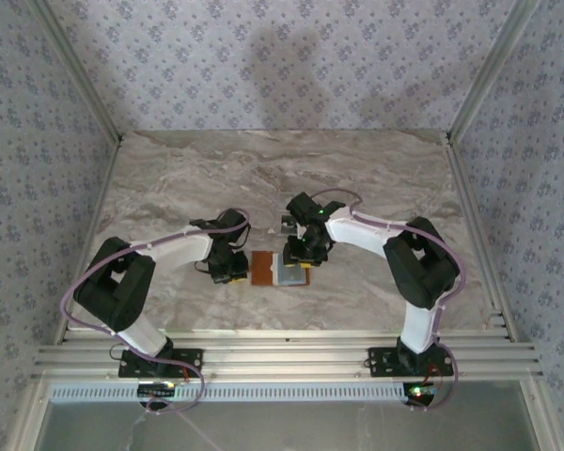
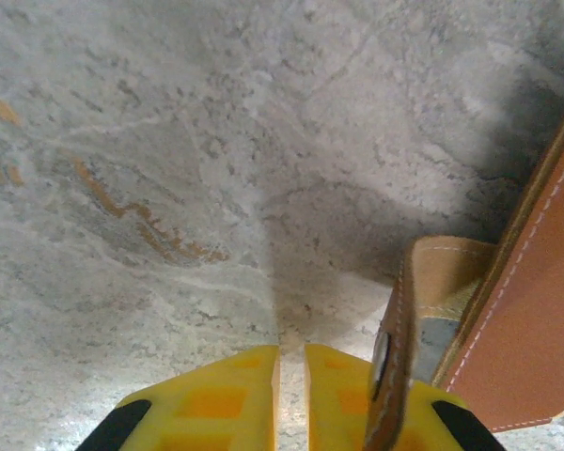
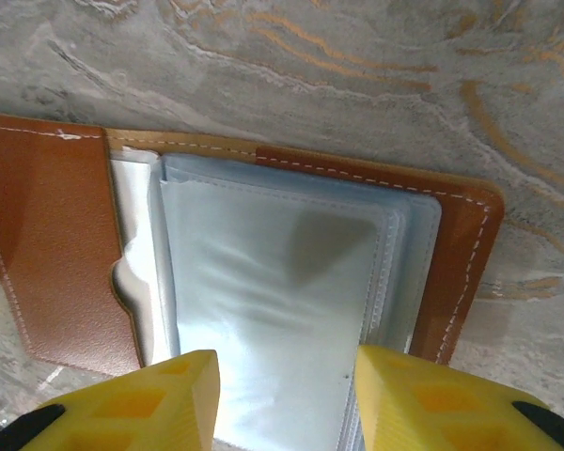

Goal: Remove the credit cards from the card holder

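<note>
The card holder (image 1: 263,269) lay opened flat on the bench (image 1: 169,178), between the two arms and near the front edge. The left fingers (image 2: 226,399) were almost pressed together with nothing between them. They were low at the holder's left edge, where its closing strap (image 2: 395,348) stood up just beside one finger. The right fingers (image 3: 141,404) stood apart above the grey-blue plastic sleeves (image 3: 282,282) on the inner side and held nothing.

The credit cards were hidden by the cloudy sleeves. A small pale rectangle (image 1: 288,224) lay on the bench behind the holder, too small to say whether it was a card.

I judged that the cards would be thin, stiff, light and smooth, so a pinch on an exposed short edge should draw one out along its sleeve. The sleeves looked soft and slippery and would probably buckle if gripped instead. The holder seemed light enough to travel with a card, so its leather flap would need to be pinned down.

I could read no brand or writing on the leather or the plastic.
</note>
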You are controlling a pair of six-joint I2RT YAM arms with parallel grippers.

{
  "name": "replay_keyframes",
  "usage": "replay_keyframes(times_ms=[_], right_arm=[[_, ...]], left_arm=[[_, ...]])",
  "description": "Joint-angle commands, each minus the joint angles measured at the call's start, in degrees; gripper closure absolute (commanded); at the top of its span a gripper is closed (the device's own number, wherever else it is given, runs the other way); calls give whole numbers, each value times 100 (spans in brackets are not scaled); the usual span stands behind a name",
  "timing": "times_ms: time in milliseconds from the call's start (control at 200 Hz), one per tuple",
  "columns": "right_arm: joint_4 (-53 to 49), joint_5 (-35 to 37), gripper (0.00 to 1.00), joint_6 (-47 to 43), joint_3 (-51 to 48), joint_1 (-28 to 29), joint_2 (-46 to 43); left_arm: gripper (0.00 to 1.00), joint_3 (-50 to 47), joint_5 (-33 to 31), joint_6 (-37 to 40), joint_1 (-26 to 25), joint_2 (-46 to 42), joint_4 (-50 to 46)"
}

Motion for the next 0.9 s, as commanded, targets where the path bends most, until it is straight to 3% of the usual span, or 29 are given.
replay_keyframes(times_ms=[0, 894], right_arm=[[37, -75, 56, -52, 88, 65, 112], [737, -921, 56, 435, 538, 334, 441]], left_arm=[[84, 144, 65, 75, -43, 63, -17], [84, 143, 64, 34, -197, 135, 107]])
